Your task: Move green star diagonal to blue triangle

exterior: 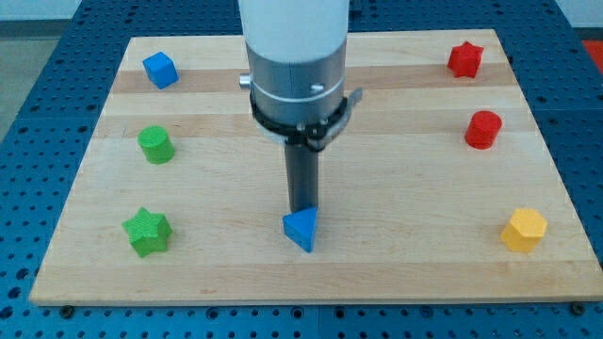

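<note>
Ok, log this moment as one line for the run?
tip: at top edge of blue triangle | green star: far at view's left, level with triangle, untouched | move: not yet done

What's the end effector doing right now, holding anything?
No gripper, just a rod: my tip sits at the top edge of the blue triangle, holding nothing, far from the green star.

My tip [302, 210] sits at the top edge of the blue triangle [301, 230], near the tabletop's [396, 264] bottom middle. I see the green star [146, 232] well to the view's left, with a green cylinder [155, 144] and blue cube [160, 70] above it. On the right are a red star [464, 59], red cylinder [482, 129] and yellow hexagon [523, 230].
</note>
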Tool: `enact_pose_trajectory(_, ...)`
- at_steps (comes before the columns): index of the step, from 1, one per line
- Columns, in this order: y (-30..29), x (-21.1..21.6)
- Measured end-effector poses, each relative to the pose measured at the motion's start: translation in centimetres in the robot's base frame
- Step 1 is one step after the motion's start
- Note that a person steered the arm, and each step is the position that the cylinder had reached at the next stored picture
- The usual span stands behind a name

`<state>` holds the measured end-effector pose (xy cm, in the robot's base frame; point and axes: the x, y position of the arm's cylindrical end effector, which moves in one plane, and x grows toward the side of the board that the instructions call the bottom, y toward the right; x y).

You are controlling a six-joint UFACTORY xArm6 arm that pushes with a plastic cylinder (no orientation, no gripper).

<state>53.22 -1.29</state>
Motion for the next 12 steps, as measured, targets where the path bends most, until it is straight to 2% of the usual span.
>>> enact_pose_trajectory(2, 0.0, 0.6)
enact_pose_trajectory(4, -3.8, -4.5)
enact_pose_trajectory(5, -5.6, -5.2)
enact_pose_trajectory(7, -8.8, -5.2)
enact_pose_trajectory(12, -8.9, -5.8)
